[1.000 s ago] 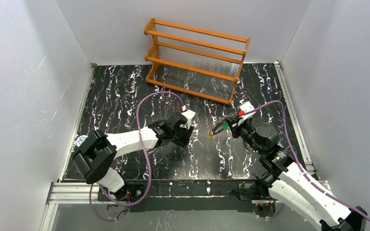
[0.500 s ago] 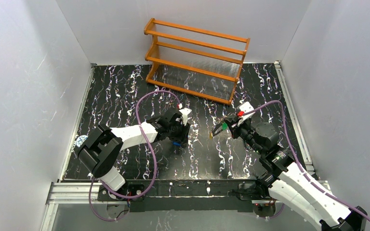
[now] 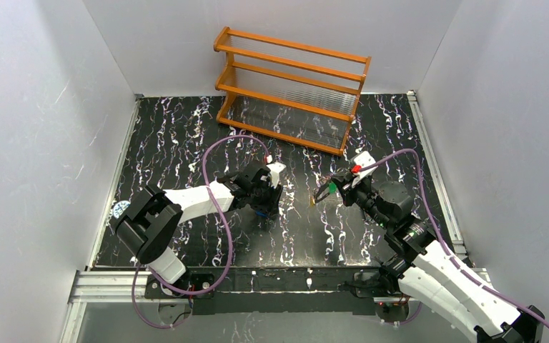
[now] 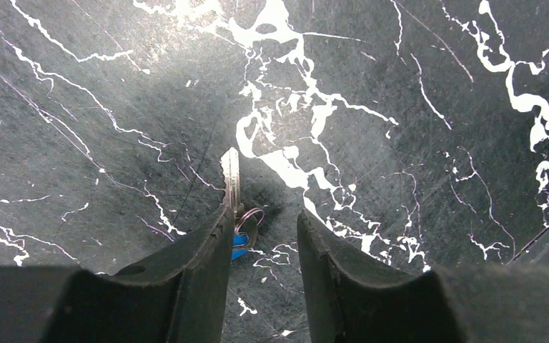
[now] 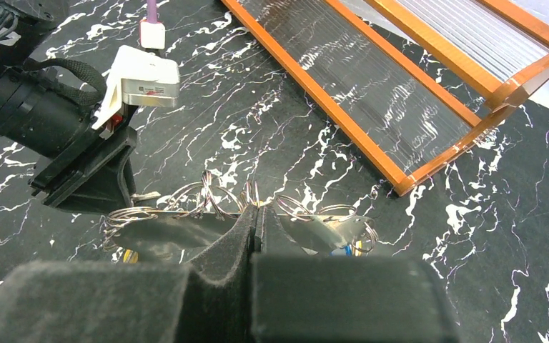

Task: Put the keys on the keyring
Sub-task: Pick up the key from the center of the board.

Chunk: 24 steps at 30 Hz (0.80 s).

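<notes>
Blue-headed key (image 4: 231, 179) lies flat by the left gripper (image 4: 264, 214), jaws parted for pickup; right gripper (image 5: 255, 216) clamps the keyring (image 5: 211, 197) aloft for threading.

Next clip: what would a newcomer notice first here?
The orange rack at the back of the black marbled table stands out. Mid-table, the right gripper is shut on a wire keyring bunched with keys, while the left gripper hangs open over a blue-headed key lying on the table.
</notes>
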Each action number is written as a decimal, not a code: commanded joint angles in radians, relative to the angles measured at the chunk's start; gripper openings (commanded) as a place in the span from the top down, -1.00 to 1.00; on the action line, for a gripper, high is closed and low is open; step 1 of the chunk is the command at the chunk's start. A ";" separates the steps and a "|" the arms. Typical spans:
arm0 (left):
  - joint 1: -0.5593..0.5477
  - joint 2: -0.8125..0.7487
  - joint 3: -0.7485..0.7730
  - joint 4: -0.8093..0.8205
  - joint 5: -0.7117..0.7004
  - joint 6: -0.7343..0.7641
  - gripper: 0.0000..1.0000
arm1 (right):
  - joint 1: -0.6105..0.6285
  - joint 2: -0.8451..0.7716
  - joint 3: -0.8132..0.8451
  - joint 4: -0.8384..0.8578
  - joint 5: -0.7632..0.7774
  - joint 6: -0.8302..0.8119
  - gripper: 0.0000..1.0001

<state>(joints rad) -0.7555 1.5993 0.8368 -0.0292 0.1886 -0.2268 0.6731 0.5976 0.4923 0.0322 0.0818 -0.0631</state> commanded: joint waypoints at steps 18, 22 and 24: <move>0.004 0.013 -0.016 -0.046 -0.005 0.069 1.00 | -0.005 0.007 0.009 0.095 -0.018 -0.010 0.97; 0.003 -0.051 -0.019 -0.046 -0.031 0.068 1.00 | -0.005 0.010 0.012 0.091 -0.032 -0.013 0.97; 0.003 -0.099 -0.024 -0.045 -0.049 0.075 1.00 | -0.005 0.014 0.015 0.087 -0.054 -0.017 0.97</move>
<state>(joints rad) -0.7544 1.6028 0.8272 -0.0368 0.1677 -0.1741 0.6731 0.6144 0.4923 0.0341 0.0635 -0.0639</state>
